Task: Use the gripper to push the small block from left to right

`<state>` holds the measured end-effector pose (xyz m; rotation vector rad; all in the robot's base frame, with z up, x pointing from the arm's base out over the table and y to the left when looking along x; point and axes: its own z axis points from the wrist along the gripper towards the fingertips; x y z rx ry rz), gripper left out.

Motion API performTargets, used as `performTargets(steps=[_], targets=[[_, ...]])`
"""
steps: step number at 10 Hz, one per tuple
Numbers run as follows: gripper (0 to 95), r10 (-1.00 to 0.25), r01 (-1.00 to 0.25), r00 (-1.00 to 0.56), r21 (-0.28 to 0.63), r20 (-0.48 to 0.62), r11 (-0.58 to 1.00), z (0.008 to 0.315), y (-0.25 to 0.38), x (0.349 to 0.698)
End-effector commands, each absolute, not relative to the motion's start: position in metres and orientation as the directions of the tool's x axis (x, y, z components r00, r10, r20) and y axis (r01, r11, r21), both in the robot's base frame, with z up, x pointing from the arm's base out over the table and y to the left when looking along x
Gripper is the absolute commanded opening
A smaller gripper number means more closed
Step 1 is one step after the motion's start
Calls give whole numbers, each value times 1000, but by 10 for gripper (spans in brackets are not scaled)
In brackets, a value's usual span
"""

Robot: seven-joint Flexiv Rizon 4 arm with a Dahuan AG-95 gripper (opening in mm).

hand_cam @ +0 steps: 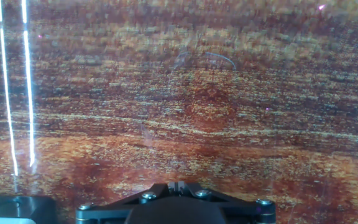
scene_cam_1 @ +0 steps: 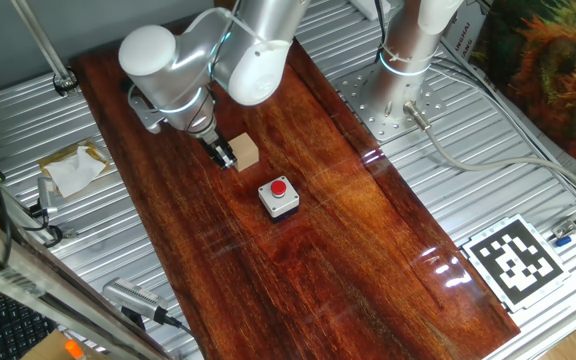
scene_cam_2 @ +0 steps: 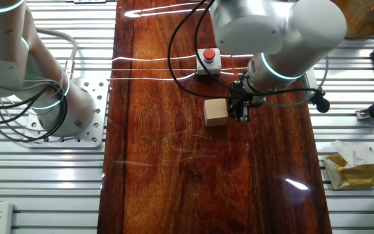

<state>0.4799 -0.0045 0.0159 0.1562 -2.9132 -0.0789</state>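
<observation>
Small block [scene_cam_1: 245,150] sits mid-board, at eleven o'clock from the red-button box [scene_cam_1: 278,197]; the gripper [scene_cam_1: 226,157], fingers looking pinched narrow, stands just beside it. Push low, centred and slow, I reckon.

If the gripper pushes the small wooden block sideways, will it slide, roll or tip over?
The block is a low cube with flat faces, so it should slide rather than roll or tip. The table looks glossy, so it may slide easily. The gripper seems to stand right beside it; an off-centre push could turn it.
</observation>
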Motion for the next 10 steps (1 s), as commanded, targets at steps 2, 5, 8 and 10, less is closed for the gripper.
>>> performTargets(steps=[2, 5, 8, 10], targets=[[0, -111, -99, -969, 64, 220, 993, 15, -4, 475], [0, -109, -98, -968, 62, 226, 993, 15, -3, 468], [0, -109, -97, -968, 61, 225, 993, 16, -2, 464], [0, -112, -100, -969, 61, 222, 993, 16, -2, 461]])
